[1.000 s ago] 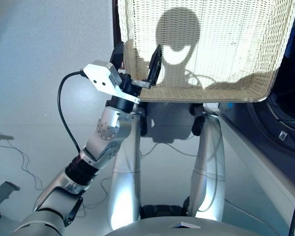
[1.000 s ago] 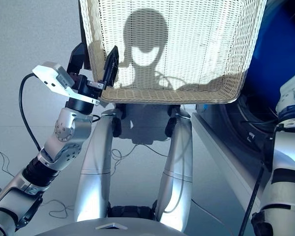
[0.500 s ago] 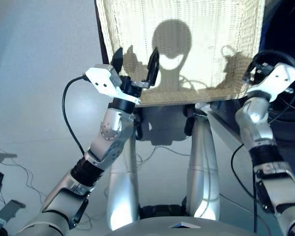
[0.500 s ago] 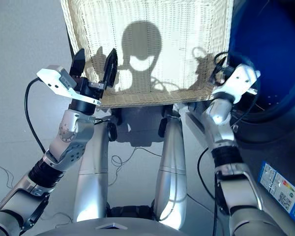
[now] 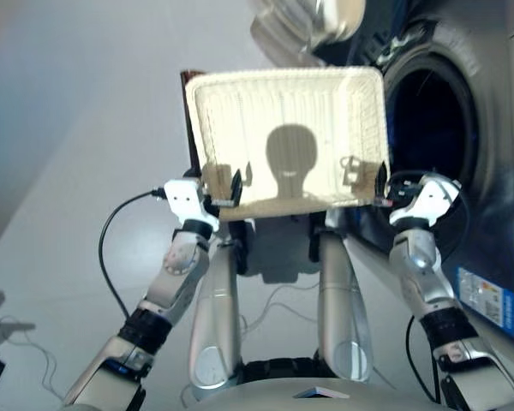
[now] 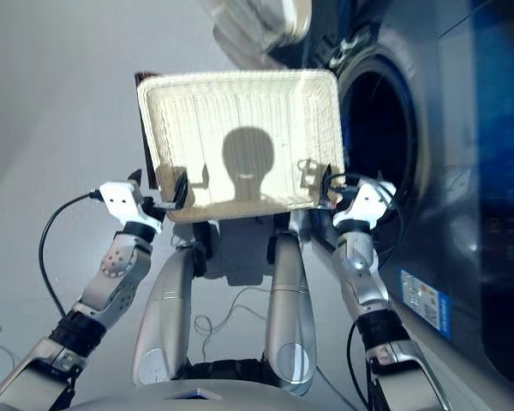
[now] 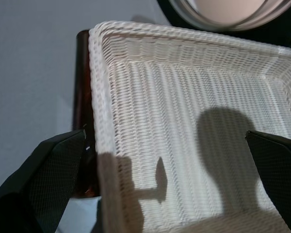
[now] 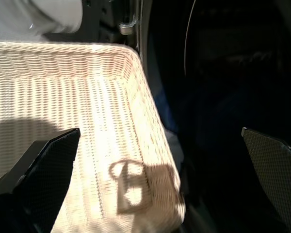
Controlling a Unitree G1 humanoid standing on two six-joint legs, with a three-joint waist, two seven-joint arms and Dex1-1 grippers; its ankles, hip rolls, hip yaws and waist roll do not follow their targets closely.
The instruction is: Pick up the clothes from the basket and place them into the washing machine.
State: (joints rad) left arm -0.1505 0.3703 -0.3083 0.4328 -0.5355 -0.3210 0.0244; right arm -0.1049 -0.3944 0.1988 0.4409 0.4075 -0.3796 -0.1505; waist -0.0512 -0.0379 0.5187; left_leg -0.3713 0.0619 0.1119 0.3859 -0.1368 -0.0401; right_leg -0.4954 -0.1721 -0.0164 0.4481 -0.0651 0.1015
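The basket (image 5: pixel 283 111), a cream woven tray, lies ahead of me with nothing in it except shadows. No clothes show in any view. Right of the basket stands the washing machine (image 5: pixel 497 223), its round drum hole (image 5: pixel 430 128) open and dark inside. My left gripper (image 5: pixel 223 187) is open, its fingers either side of the basket's near left corner (image 7: pixel 104 160). At the near right corner, my right gripper (image 5: pixel 384 183) is open astride the rim (image 8: pixel 150 111), one finger over the basket's inside and the other outside it. Neither gripper holds anything.
A pale round door (image 5: pixel 313 17) hangs above the basket's far edge. A dark brown stand (image 7: pixel 81 87) shows under the basket's left side. A black cable (image 5: pixel 107 248) loops from my left wrist. A blue label (image 5: pixel 480 295) marks the machine's front.
The whole picture has shifted: the camera now takes in the full basket and the drum hole. My right arm came into view at the basket's right corner. The left gripper stays open at its corner.
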